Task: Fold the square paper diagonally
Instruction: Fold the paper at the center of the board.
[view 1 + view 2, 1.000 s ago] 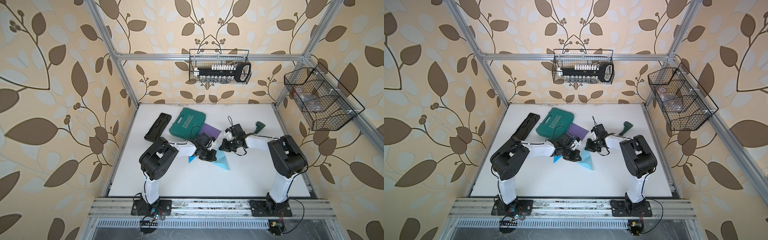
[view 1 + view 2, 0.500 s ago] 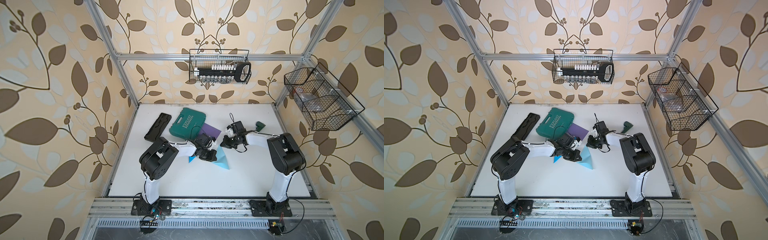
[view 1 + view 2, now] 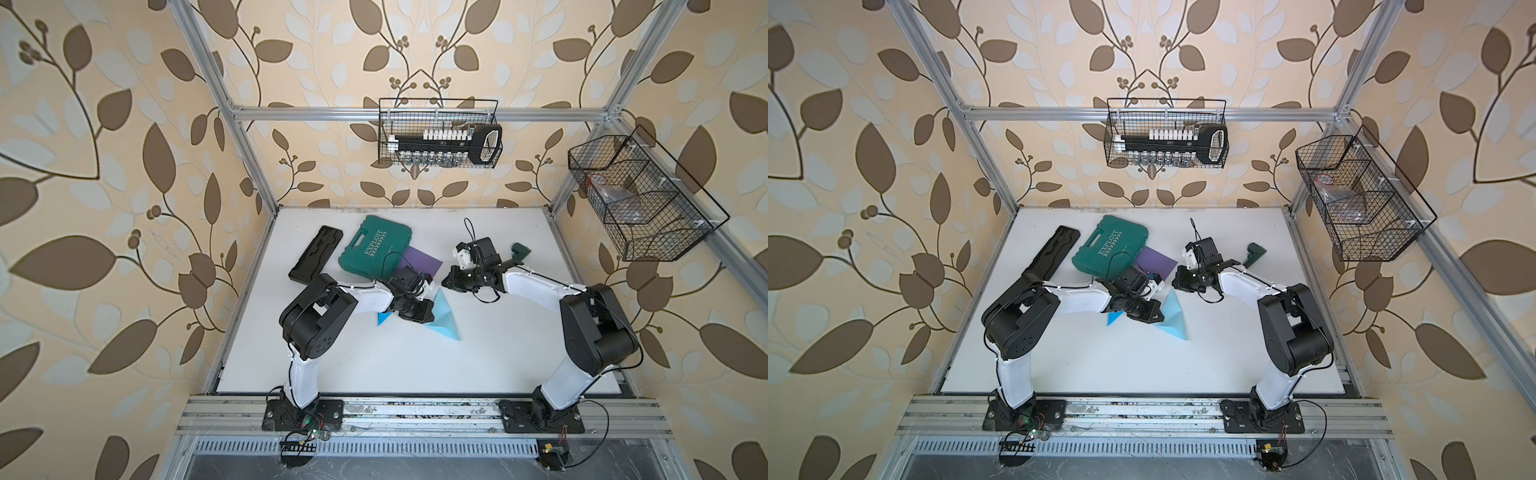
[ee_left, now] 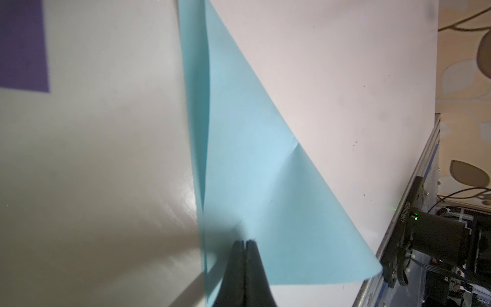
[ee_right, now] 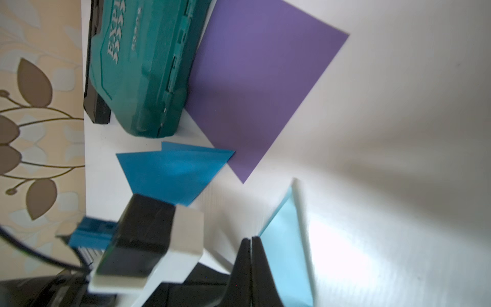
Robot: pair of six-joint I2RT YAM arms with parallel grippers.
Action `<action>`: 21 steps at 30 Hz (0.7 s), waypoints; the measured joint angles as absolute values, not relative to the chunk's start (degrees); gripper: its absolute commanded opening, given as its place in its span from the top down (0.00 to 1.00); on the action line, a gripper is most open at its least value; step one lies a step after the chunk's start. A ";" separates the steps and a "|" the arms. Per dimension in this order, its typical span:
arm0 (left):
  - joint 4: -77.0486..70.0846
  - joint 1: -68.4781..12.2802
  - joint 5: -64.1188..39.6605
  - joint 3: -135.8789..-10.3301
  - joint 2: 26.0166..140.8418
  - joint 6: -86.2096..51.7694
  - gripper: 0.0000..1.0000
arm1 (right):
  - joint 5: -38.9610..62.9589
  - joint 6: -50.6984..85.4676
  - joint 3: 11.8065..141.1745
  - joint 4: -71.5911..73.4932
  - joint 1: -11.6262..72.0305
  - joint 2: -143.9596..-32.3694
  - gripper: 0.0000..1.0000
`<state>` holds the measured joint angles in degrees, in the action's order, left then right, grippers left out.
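The left gripper (image 4: 245, 242), closed and empty, rests its tips on the paper (image 4: 265, 164); the right gripper (image 5: 251, 239) (closed too, empty) is raised above the table near the paper's far tip.

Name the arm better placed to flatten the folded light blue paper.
Left, probably: the left gripper, shut, sits over the light blue paper; the right gripper, shut, is raised near its far tip.
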<state>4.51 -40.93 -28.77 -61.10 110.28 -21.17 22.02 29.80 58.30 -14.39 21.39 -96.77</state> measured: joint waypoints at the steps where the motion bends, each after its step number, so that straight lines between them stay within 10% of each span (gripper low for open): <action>1: 4.58 -40.93 -28.77 -61.12 110.30 -21.15 1.00 | 22.02 29.98 57.36 -14.74 22.24 -96.47 1.00; 21: 5.13 -40.95 -28.45 -61.43 110.30 -20.91 1.00 | 21.80 32.97 50.46 -19.57 26.04 -97.56 1.00</action>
